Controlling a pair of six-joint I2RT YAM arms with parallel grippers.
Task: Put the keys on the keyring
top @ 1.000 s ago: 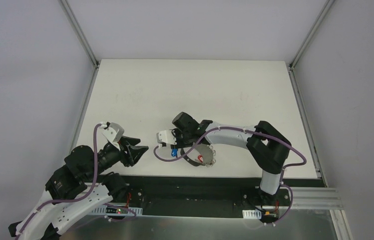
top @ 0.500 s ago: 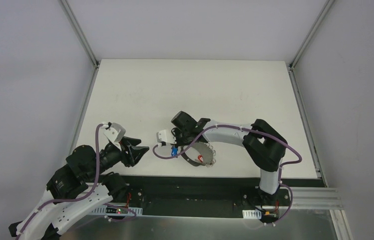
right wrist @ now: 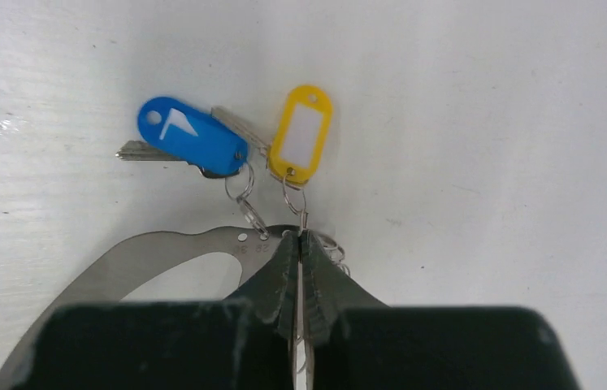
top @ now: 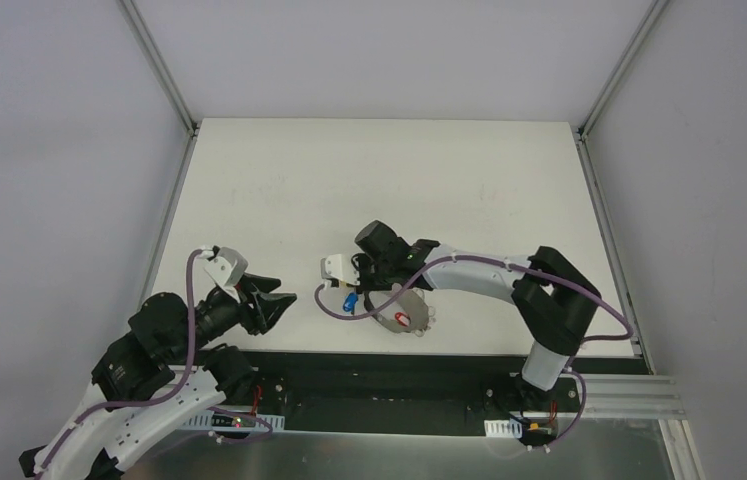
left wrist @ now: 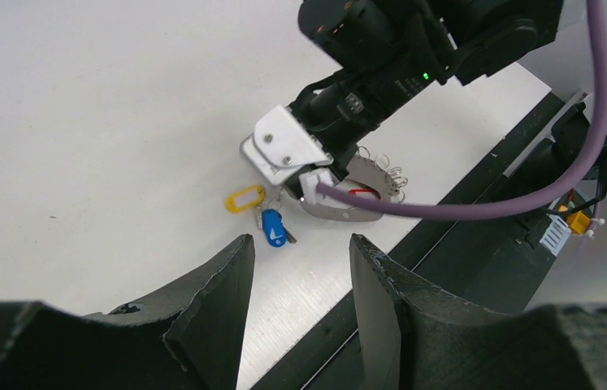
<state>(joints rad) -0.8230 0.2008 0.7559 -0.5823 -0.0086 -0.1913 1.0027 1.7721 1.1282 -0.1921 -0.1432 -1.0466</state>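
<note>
The keyring (right wrist: 162, 244) is a thin silver metal loop lying near the table's front edge, also seen as keyring (top: 411, 305) from above. Small split rings link it to a blue-headed key (right wrist: 190, 138) and a yellow-tagged key (right wrist: 304, 134). A red tag (top: 402, 318) lies on the loop. My right gripper (right wrist: 298, 238) is shut, with a thin sliver of the keyring's edge pinched between its tips. My left gripper (left wrist: 300, 241) is open and holds nothing. It hovers to the left of the blue key (left wrist: 272, 227).
The white table (top: 369, 180) ends at a black rail (top: 399, 365) just in front of the keyring. Grey walls and metal frame posts (top: 159, 70) close in the sides. The right arm's purple cable (left wrist: 446, 203) loops over the keyring.
My right gripper has closed on the keyring's edge, and its arm has shifted slightly to the right. The left arm has stayed where it was.
</note>
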